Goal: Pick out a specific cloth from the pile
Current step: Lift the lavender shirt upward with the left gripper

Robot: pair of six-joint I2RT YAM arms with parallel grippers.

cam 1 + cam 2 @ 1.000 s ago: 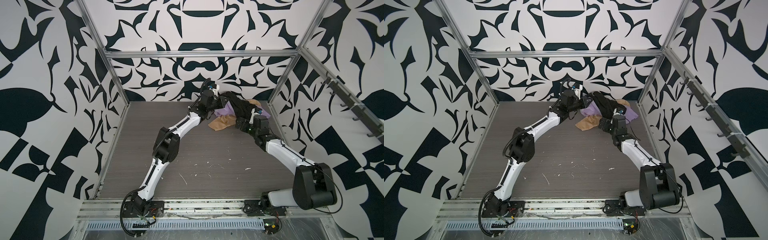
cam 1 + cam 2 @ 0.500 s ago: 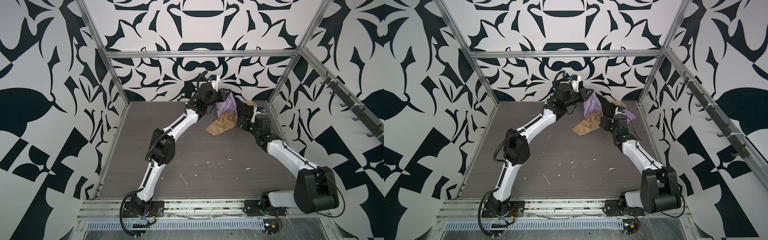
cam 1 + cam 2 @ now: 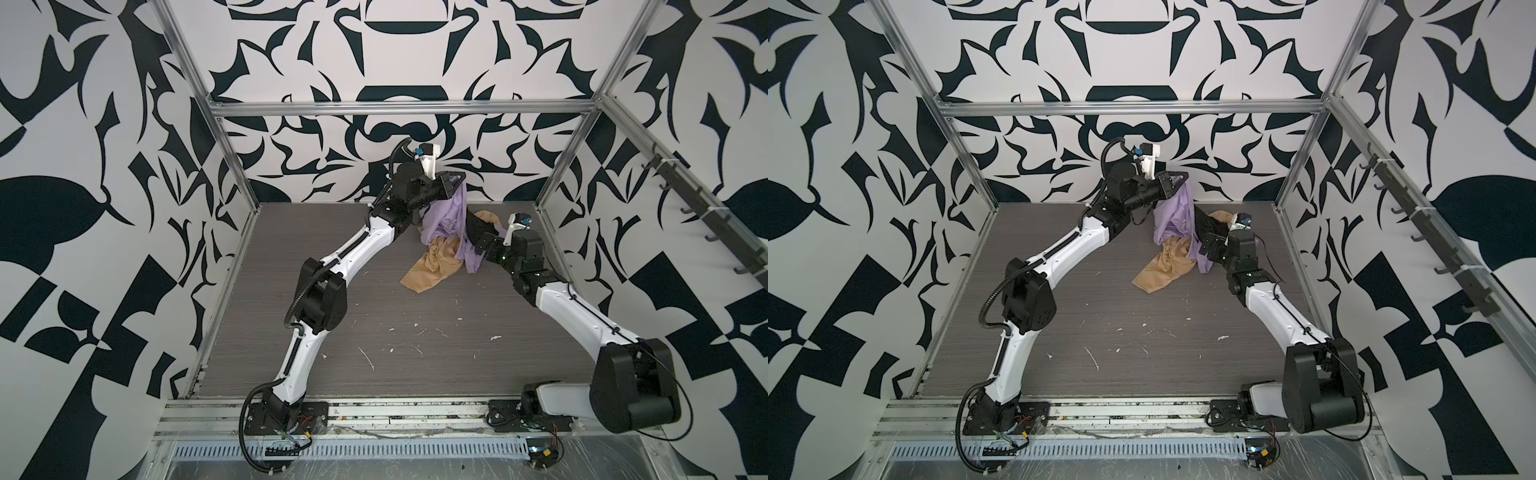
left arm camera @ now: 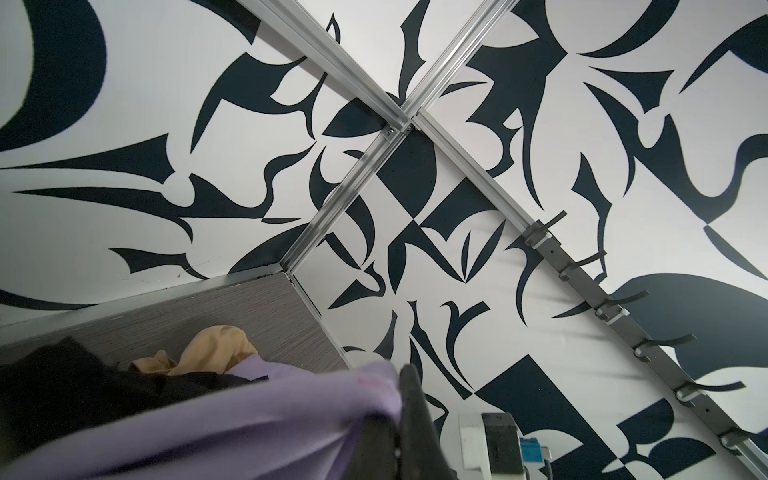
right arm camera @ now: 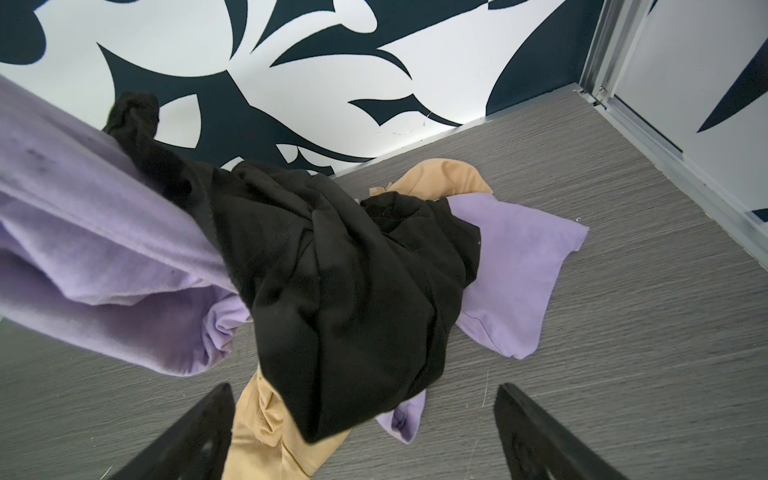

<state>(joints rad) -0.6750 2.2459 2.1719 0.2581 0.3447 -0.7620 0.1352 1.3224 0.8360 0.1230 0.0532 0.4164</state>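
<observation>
Lilac cloth point(image 3: 444, 216) hung below our left jaws, which were clamped shut on its edge. Its far end lay under the black cloth point(image 5: 353, 266) on the pile point(image 3: 1167, 262). Our right jaws gaped empty just short of it. We judged it best to pin the black and lift slowly.

lilac cloth point(image 3: 448, 214) hangs aloft, lower end in the pile point(image 3: 432, 268).

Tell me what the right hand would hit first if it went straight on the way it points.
Most likely the black cloth, bunched straight ahead of the open right hand and draped over the lilac cloth. The tan cloth poking out beneath it looks nearly as close; depth is unclear.
</observation>
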